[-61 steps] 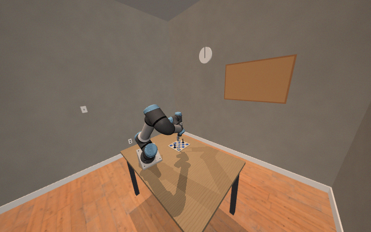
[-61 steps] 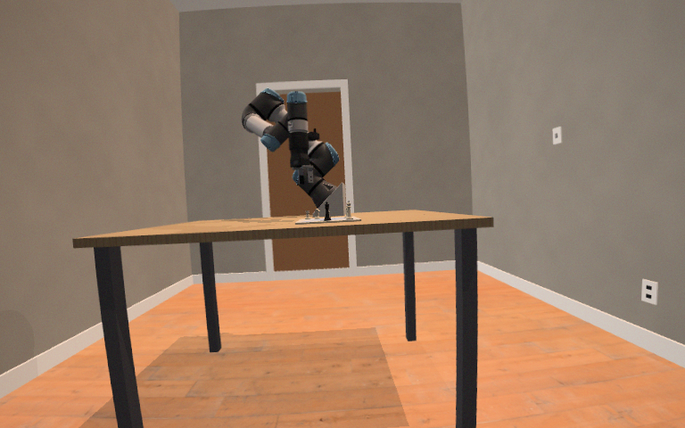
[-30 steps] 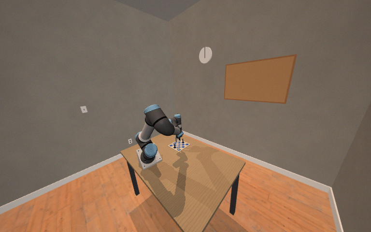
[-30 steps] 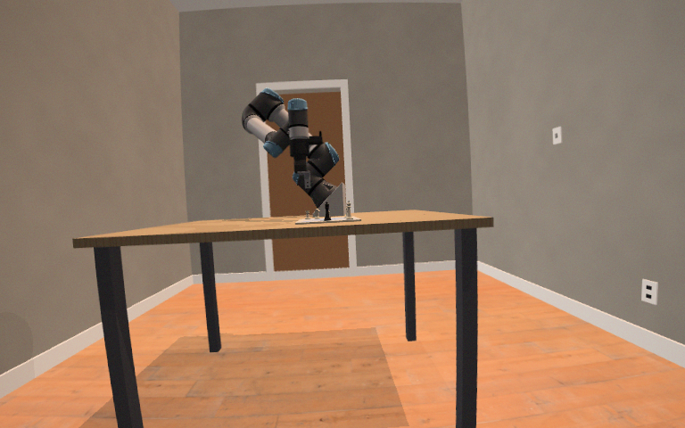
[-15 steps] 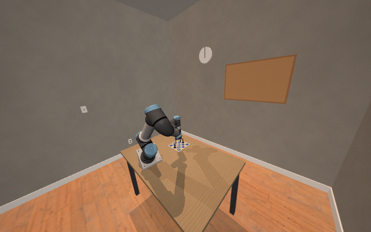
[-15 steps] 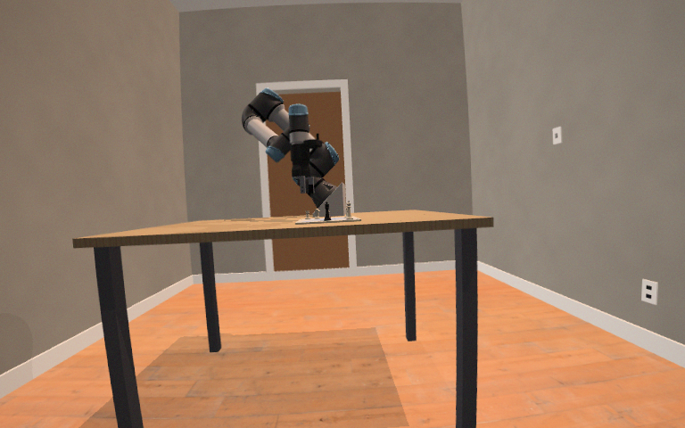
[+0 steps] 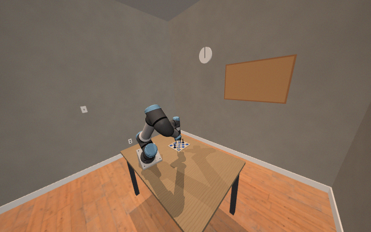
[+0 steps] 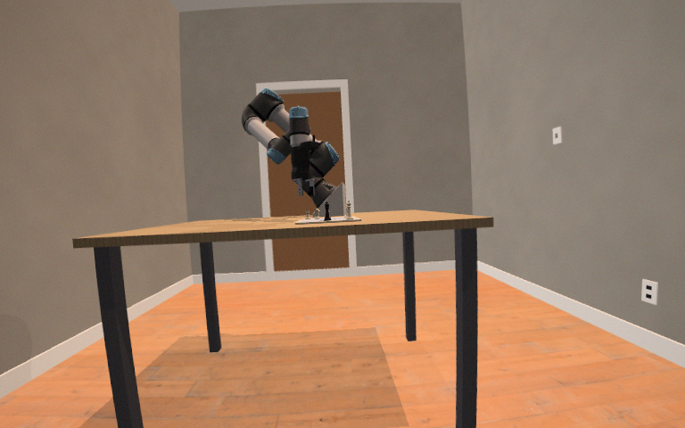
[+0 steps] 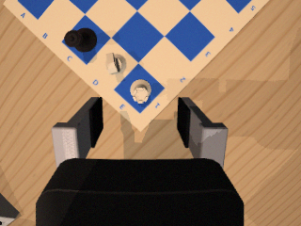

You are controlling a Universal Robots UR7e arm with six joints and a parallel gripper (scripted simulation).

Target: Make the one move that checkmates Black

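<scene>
Gripper [image 9: 139, 127] spread wide, nothing betw fingers, hovering over board [image 9: 165, 56] corner. White piece [image 9: 141, 92] on blue corner sq, another white [image 9: 116, 63] next sq, black piece [image 9: 81, 40] beyond.

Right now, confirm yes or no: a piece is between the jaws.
No: the gripper is open, with only the board's corner and bare table between the jaws.

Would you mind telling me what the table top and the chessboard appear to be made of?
Table top: looks like light wood, matte, with visible grain lines. Chessboard: a thin flat board, cream and blue squares, smooth matte; painted wood or card, I cannot tell which.
</scene>
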